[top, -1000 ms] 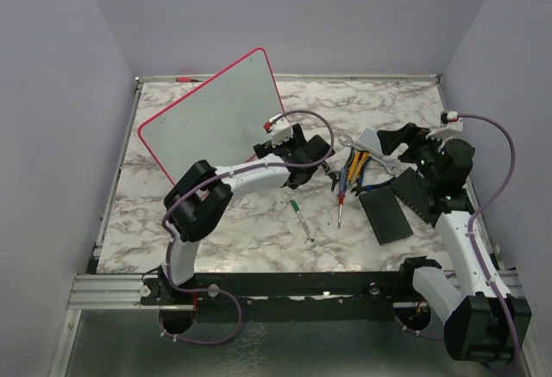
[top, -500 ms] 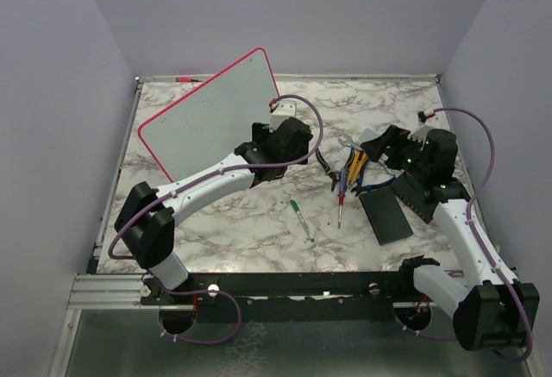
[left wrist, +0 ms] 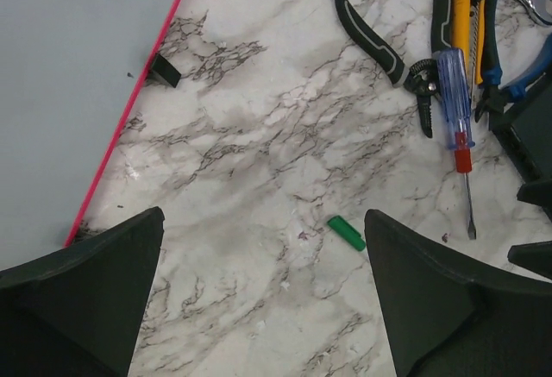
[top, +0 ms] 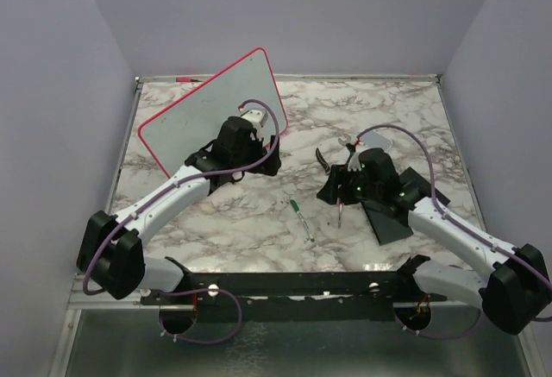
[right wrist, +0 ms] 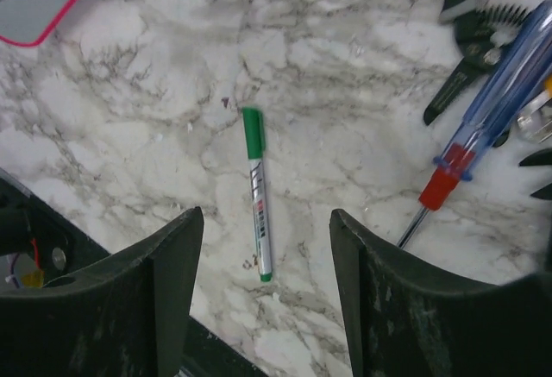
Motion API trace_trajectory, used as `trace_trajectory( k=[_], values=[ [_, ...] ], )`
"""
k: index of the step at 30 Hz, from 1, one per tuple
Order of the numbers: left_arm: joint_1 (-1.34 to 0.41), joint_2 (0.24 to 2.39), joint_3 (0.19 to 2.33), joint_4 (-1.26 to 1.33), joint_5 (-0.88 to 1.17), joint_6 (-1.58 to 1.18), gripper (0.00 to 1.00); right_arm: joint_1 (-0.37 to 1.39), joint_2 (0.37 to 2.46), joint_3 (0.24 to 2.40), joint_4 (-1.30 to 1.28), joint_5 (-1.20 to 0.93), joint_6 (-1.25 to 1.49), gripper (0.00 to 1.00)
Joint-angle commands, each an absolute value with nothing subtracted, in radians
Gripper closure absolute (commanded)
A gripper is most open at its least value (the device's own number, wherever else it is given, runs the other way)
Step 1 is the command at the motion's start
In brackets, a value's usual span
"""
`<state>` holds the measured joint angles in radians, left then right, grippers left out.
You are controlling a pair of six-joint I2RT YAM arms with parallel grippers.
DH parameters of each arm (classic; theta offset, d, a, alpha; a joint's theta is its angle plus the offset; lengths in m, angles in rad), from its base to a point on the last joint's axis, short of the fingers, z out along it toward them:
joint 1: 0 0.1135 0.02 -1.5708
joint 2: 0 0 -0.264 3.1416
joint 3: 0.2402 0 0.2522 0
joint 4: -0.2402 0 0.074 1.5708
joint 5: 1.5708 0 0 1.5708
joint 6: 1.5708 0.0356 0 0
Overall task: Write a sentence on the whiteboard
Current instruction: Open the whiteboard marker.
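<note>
Right gripper (right wrist: 266,213) is hovering with jaws apart and empty over the green pen (right wrist: 256,196), so I'm only lining up the pickup. Left gripper (left wrist: 263,215) is gaping empty beside the whiteboard (top: 207,122) at far left. It's looking blank, so I'm judging all the writing is left.

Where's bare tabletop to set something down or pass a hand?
Free: the far strip of table between the whiteboard and the right wall, and the near stretch between the left arm and the green marker. Crowded: the tool pile and black pad centre-right, under the right gripper.
</note>
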<state>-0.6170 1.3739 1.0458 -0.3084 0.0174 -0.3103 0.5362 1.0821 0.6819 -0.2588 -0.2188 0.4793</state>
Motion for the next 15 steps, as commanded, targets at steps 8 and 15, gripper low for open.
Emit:
trace_trajectory(
  k=[8, 15],
  values=[
    [-0.58, 1.222, 0.868, -0.122, 0.176, -0.229, 0.02, 0.878, 1.237, 0.716, -0.39, 0.113, 0.598, 0.44],
    [-0.586, 1.147, 0.828, -0.103, 0.115, -0.198, 0.01, 0.983, 1.387, 0.802, -0.442, 0.208, 0.607, 0.48]
  ],
)
